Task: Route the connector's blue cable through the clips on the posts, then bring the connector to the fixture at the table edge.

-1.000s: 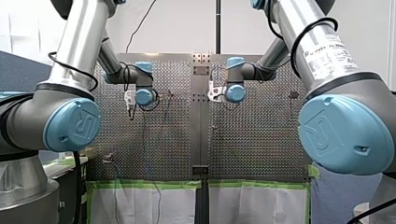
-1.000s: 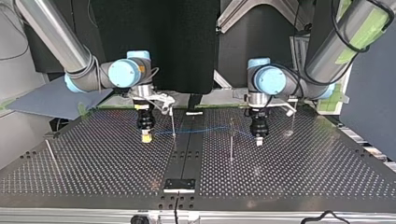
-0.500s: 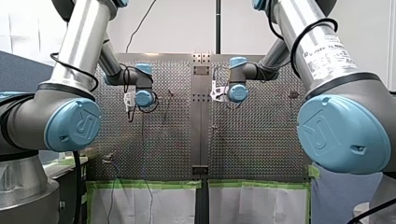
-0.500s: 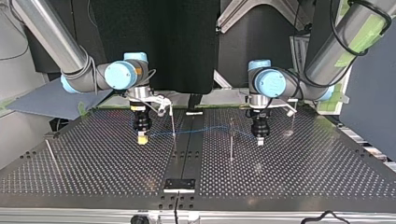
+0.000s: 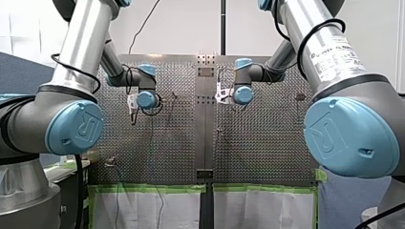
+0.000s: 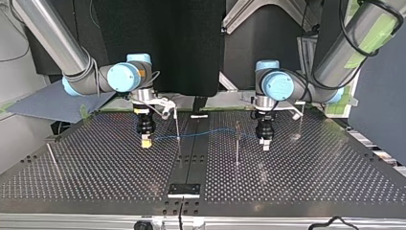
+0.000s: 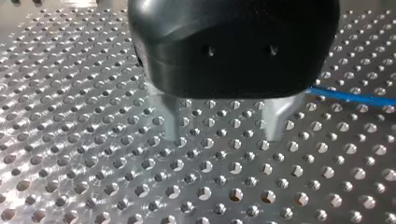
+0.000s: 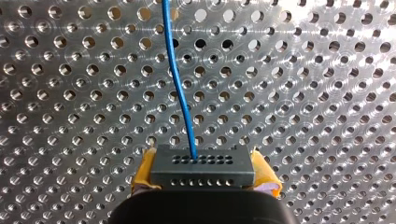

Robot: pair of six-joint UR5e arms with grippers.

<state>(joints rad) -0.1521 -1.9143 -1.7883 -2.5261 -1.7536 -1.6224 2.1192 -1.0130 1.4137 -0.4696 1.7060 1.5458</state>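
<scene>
Grey connector (image 8: 202,172) between right fingers (image 8: 144,171), cable (image 8: 179,88) ahead.

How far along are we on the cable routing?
Still under way: blue cable spans both posts; clip seating unclear. In hand: connector clamped in my right end effector; my left end effector is open, empty. Left: carry connector to the fixture.

cable (image 8: 180,84) blue | connector (image 8: 201,171) grey | pads (image 8: 144,171) yellow | table (image 8: 303,93) silver, perforated
</scene>
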